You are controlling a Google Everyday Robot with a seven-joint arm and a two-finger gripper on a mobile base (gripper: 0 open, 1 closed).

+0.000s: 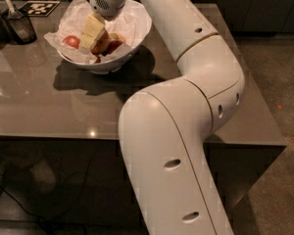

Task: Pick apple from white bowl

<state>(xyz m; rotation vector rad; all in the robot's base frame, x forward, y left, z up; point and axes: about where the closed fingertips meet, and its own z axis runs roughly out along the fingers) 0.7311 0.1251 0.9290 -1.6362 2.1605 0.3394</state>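
The white bowl (pixel 137 31), lined with crumpled white paper, stands at the back left of the grey table. The apple (pixel 106 43), red with an orange-yellow blush, lies in the middle of the bowl and is partly hidden. My gripper (pixel 94 35) reaches down into the bowl from above, with its cream tip right against the apple's left side. It does not grip the apple yet.
A smaller red apple (pixel 71 41) lies at the bowl's left. A dark cup with a utensil (pixel 20 26) and a black-and-white tag (pixel 39 7) sit at the far left. My white arm (pixel 196 82) spans the table's right half, past the front edge (pixel 54 137).
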